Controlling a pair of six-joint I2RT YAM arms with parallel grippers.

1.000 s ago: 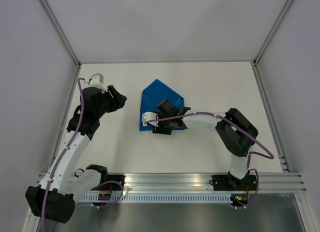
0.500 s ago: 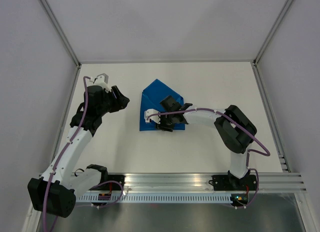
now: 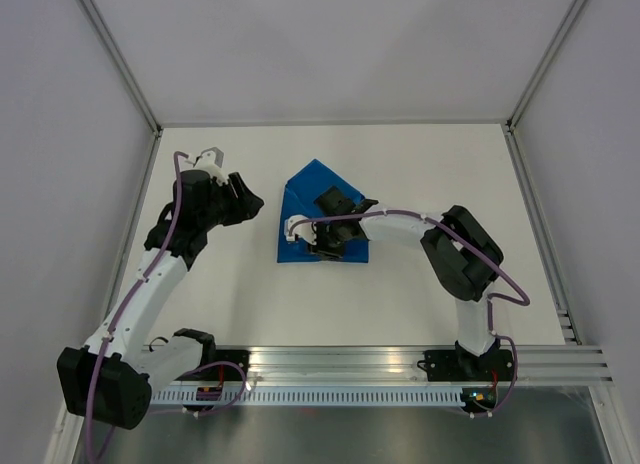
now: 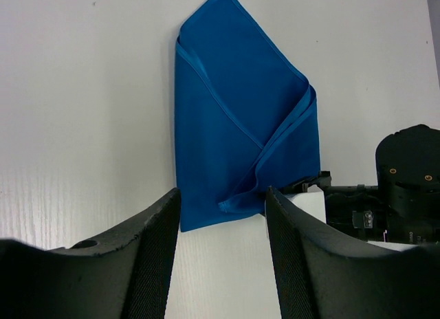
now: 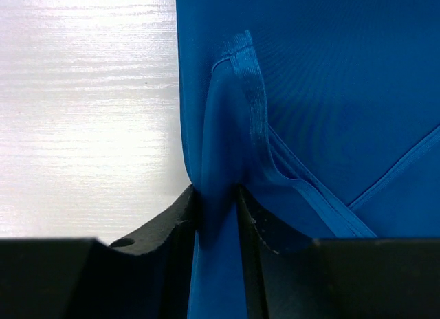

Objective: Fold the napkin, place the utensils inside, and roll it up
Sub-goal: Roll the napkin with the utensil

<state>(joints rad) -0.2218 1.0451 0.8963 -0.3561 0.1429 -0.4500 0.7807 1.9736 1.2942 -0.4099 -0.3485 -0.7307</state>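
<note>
At the near edge I see the metal rail (image 3: 350, 359) that carries both arm bases. From there my right arm reaches left across the white table (image 3: 430, 184). The right gripper (image 5: 216, 195) is closing on a raised pleat of the napkin (image 5: 323, 71) along one of its edges, with the blue cloth between both fingers but not yet squeezed. The napkin lies mid-table, folded into a pointed packet with its tip toward the far wall. To its left, well clear of the cloth, the left gripper (image 4: 223, 199) hovers with its jaws spread, grasping nothing.
</note>
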